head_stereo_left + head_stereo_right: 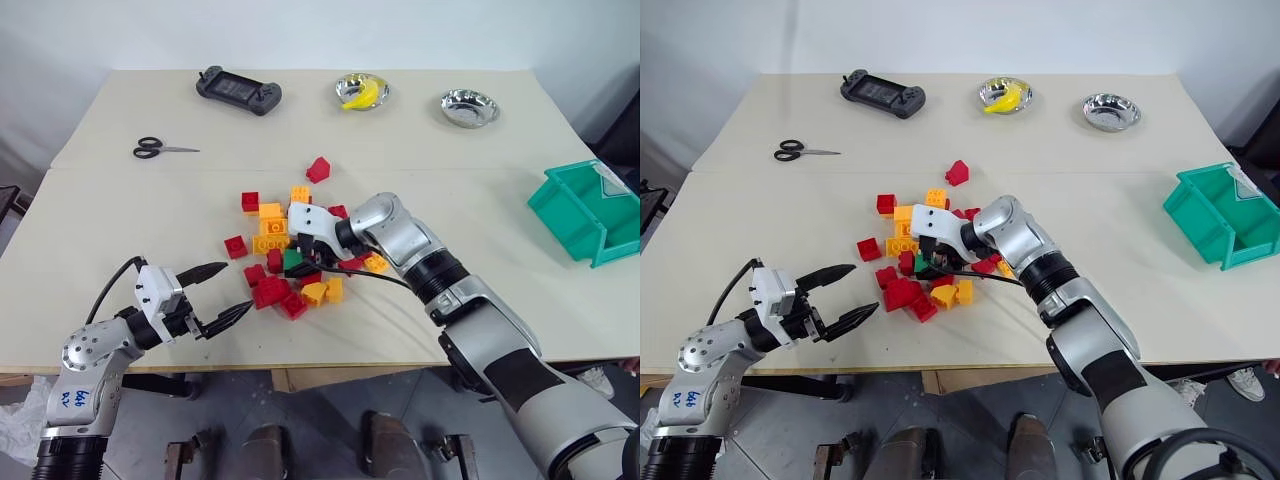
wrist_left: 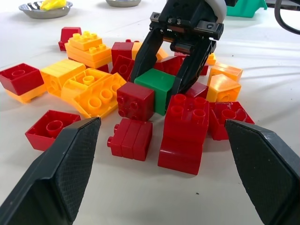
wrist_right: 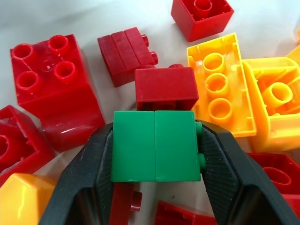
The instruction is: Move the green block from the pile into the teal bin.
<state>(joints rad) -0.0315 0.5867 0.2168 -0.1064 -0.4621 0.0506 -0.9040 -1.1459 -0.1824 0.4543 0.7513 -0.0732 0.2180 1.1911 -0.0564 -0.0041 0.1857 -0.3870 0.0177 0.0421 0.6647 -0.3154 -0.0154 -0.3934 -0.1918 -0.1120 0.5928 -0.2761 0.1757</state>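
Right gripper [image 3: 154, 154] clamped on the green block [image 3: 154, 145] down in the pile [image 1: 285, 255], left gripper [image 1: 218, 295] gaping idle, and lifting could drag that touching red brick [image 3: 164, 89] along, well short of the teal bin [image 1: 585, 215].

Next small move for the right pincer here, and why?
Probably lift straight up: the right pincer has a finger on each side of the green block, which sits in the pile against a red brick. The teal bin is far off.
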